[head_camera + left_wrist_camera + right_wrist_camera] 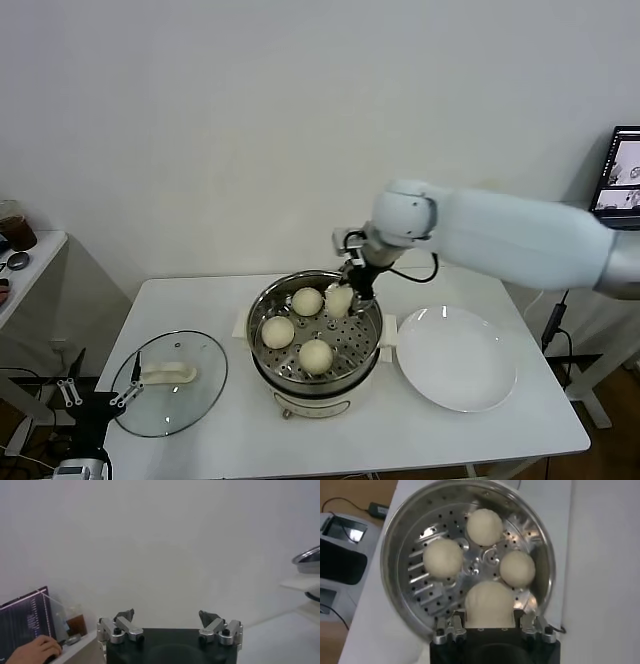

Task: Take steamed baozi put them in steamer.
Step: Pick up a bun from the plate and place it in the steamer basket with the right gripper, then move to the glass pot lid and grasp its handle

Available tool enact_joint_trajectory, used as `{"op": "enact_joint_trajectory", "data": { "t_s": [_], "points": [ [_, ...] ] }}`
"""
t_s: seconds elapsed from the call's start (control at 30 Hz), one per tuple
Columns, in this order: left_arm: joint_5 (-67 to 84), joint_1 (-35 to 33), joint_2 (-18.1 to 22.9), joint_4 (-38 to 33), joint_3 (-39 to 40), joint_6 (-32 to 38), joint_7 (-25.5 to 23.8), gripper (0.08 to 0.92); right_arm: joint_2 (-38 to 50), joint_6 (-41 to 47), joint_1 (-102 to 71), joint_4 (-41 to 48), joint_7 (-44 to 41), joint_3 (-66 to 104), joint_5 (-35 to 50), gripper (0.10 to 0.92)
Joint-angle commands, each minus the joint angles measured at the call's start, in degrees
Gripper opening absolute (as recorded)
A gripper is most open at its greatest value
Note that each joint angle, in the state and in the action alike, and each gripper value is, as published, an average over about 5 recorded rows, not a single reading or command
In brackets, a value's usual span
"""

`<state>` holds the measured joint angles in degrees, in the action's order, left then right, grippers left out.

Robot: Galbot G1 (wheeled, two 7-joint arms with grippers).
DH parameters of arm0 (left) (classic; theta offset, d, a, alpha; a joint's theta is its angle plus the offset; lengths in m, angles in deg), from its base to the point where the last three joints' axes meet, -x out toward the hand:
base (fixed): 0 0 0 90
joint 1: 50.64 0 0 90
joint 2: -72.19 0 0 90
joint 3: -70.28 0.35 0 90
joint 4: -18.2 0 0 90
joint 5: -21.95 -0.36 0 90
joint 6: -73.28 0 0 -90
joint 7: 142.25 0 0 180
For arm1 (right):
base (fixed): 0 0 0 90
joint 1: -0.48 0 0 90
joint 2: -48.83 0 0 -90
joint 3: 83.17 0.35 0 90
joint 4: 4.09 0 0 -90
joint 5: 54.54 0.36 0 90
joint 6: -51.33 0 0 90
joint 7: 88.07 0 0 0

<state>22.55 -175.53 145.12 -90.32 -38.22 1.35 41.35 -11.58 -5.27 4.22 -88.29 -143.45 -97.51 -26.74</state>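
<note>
While three steamed baozi (pixel 307 301) (pixel 278 332) (pixel 316 356) sit apart on the perforated tray of the steamer (pixel 368 350), a fourth baozi (pixel 489 604) is clenched between the fingers (pixel 454 626) of the right gripper (pixel 345 296), which hangs over the pot's far rim just inside it. From the right wrist view that bun sits just beside one of the others. The steamer stands at the middle of the white desk (pixel 450 440). An empty white plate (pixel 457 357) lies just beside it on the robot's right; a glass lid (pixel 170 383) with its oblong white handle lies on the left. Off the desk's left corner, the left gripper (pixel 170 626) waits with its fingers spread wide, grasping nothing.
</note>
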Motion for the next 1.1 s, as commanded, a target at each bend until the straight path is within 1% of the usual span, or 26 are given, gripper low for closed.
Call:
{"op": "enact_joint_trajectory", "data": {
  "t_s": [0.03,0.4,0.47,0.63,0.73,0.83,0.97,1.1],
  "points": [
    [0.02,-0.11,0.07,-0.06,-0.32,-0.02,-0.02,0.823,-6.61,4.80,-3.41,3.78,2.29,-2.08,-0.98,0.560],
    [-0.04,0.13,0.03,0.22,-0.32,-0.11,-0.06,0.823,-5.42,4.27,-6.05,4.53,0.86,-1.06,-4.09,0.566],
    [-0.05,0.20,0.04,0.26,-0.29,-0.14,-0.07,0.823,-5.07,3.96,-6.25,4.62,0.63,-0.75,-4.95,0.595],
    [-0.20,0.47,0.20,0.23,-0.02,-0.26,-0.08,0.823,-3.77,3.03,-5.84,4.77,0.31,0.07,-6.42,0.736],
    [-0.30,0.70,0.27,0.14,0.20,-0.41,-0.11,0.823,-2.89,2.38,-5.83,4.73,0.36,1.00,-7.15,0.799],
    [-0.34,0.86,0.23,0.09,0.33,-0.56,-0.16,0.823,-1.49,1.49,-5.85,4.08,0.17,2.80,-7.88,0.819],
    [-0.24,0.99,0.10,0.12,0.33,-0.63,-0.21,0.823,1.97,-0.01,-6.06,1.94,0.27,7.17,-8.62,0.822],
    [0.12,0.98,0.01,0.19,0.27,-0.48,-0.30,0.823,8.48,-1.28,-9.06,-3.78,3.88,14.76,-7.68,0.823]
  ]
}}
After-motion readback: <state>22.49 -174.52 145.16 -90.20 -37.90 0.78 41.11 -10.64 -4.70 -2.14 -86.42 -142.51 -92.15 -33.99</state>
